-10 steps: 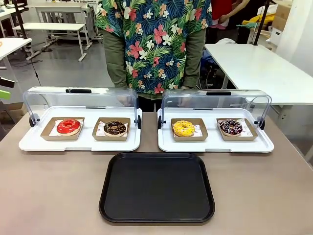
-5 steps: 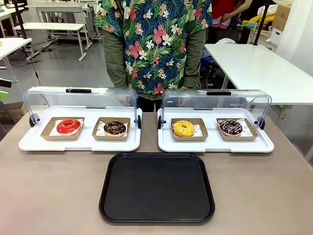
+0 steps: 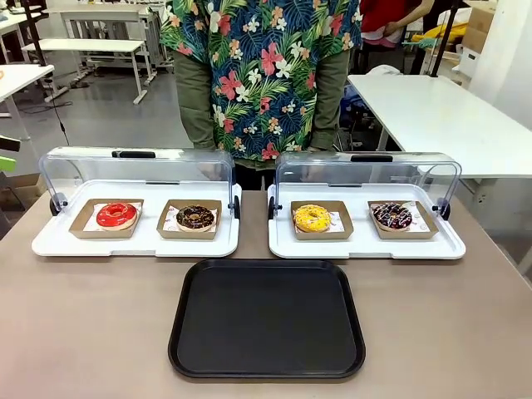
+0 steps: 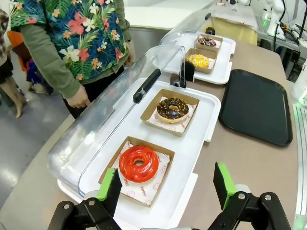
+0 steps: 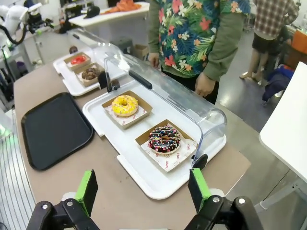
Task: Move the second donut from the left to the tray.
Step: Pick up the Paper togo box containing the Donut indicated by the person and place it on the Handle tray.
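On the left-hand white tray [image 3: 133,245], behind the black tray [image 3: 266,320]: chocolate donut [image 3: 195,217] in its cardboard holder [image 3: 189,234]. Light, soft, sticky on top (probably easy to smear); best pinched by the holder's rim. Wide apart and empty: left claw [image 4: 168,187], right claw [image 5: 144,189].

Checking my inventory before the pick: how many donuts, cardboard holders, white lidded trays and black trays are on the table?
Donuts: 4 (red donut, chocolate-brown donut, yellow donut, sprinkled donut)
Cardboard holders: 4
White lidded trays: 2
Black tray: 1
Total: 11
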`<action>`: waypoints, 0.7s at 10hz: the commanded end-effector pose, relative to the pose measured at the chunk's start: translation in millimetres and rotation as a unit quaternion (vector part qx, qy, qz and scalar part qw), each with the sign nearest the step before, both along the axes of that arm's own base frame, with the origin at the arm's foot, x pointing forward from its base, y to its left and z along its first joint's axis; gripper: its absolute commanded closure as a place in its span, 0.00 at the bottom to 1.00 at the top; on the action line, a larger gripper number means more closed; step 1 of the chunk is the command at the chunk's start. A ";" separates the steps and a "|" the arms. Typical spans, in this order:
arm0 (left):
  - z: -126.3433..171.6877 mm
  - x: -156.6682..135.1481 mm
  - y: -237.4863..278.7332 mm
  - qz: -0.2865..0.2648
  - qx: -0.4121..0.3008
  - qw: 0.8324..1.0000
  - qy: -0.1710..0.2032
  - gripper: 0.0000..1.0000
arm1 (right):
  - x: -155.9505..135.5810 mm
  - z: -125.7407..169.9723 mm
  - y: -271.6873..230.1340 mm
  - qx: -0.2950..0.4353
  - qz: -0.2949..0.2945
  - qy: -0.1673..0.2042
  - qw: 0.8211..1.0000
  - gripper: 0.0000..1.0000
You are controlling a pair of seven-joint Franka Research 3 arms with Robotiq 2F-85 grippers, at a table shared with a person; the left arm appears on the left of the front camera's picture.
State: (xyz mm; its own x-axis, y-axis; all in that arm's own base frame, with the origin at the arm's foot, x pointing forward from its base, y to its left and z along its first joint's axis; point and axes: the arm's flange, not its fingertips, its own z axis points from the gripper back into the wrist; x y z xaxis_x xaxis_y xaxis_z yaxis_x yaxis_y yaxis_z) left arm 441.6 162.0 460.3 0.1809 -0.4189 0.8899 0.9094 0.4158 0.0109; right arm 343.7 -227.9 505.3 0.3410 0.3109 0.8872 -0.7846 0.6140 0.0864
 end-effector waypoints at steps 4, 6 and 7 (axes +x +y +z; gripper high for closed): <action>3.0 -0.9 0.0 -0.004 -0.003 1.000 -0.003 0.00 | 2.1 2.1 -1.3 0.004 0.005 -0.021 1.000 0.00; 3.0 -0.9 0.0 -0.004 -0.003 1.000 -0.003 0.00 | 2.1 2.1 -1.3 0.004 0.005 -0.021 1.000 0.00; 3.0 -0.9 0.0 -0.004 -0.003 1.000 -0.003 0.00 | 2.1 2.1 -1.3 0.004 0.005 -0.021 1.000 0.00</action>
